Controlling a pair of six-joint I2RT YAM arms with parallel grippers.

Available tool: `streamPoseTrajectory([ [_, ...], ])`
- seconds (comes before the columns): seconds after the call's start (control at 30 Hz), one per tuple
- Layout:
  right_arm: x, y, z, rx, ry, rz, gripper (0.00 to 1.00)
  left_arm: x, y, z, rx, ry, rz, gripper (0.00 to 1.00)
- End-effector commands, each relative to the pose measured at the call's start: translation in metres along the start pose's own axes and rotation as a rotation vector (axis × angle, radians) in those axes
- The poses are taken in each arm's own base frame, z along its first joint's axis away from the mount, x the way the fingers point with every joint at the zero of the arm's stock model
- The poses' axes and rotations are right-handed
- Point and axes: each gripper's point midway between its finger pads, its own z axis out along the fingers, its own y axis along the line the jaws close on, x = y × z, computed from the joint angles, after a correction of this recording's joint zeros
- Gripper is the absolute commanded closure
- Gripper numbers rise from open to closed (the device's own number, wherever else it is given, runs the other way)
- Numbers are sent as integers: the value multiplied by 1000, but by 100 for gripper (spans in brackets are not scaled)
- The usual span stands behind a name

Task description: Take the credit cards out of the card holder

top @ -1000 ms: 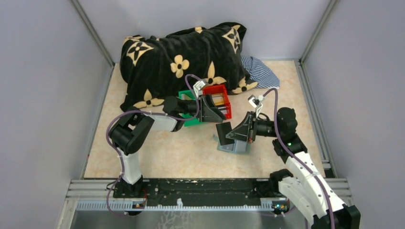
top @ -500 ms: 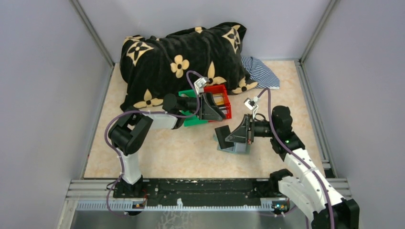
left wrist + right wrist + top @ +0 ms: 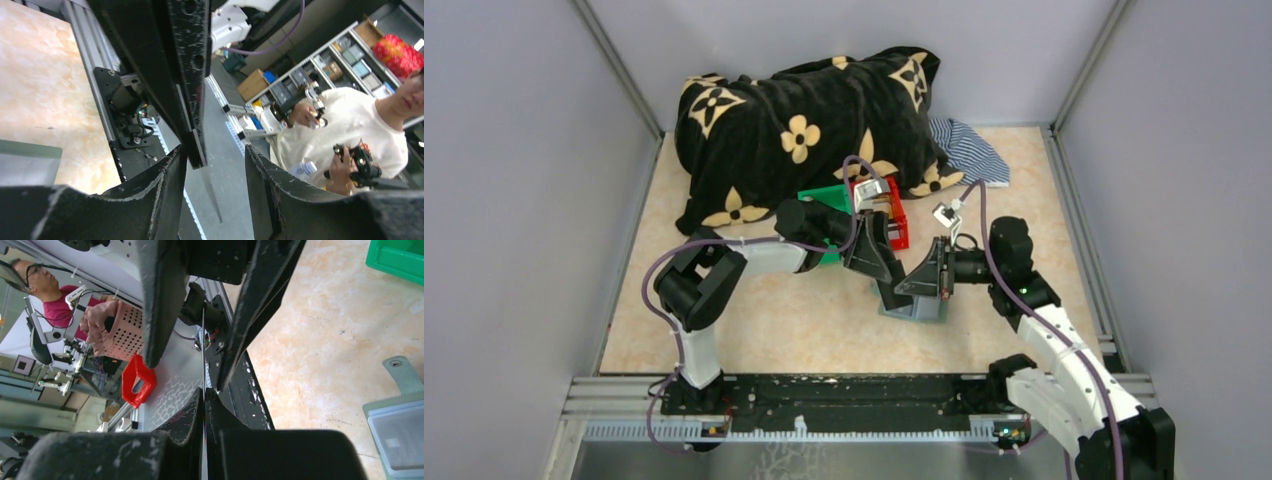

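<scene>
The grey-green card holder (image 3: 921,309) lies open on the table, and its blue-grey inside (image 3: 400,427) shows in the right wrist view. High above it my right gripper (image 3: 904,285) (image 3: 205,390) is shut on a thin dark credit card (image 3: 203,340), which I see edge-on. My left gripper (image 3: 888,283) (image 3: 215,170) has come over that card from the back. Its fingers (image 3: 150,300) stand on either side of the card, open and with a gap. In the left wrist view the card (image 3: 214,200) is a thin sliver between the fingers. From above, the left gripper hides most of it.
A red bin (image 3: 890,218) and a green bin (image 3: 822,200) (image 3: 395,260) stand behind the grippers. A black blanket with tan flowers (image 3: 794,120) and a striped cloth (image 3: 972,152) lie at the back. A metal rail (image 3: 824,390) runs along the near edge.
My left gripper swung toward the near edge from the bins onto the card that the right gripper holds, and its jaws narrowed. The right gripper kept its grip and barely moved.
</scene>
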Motion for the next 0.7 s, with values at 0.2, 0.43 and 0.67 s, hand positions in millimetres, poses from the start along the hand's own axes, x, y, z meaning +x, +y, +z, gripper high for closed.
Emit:
streamPoseTrajectory([
  [0.2, -2, 5, 0, 19, 20, -43, 100, 13, -23, 4, 84, 167, 253, 63],
  [0.43, -1, 5, 0, 23, 26, -37, 100, 15, -17, 3, 81, 193, 236, 70],
  [0.67, 0, 3, 0, 39, 19, -45, 100, 15, -12, 2, 77, 186, 229, 100],
])
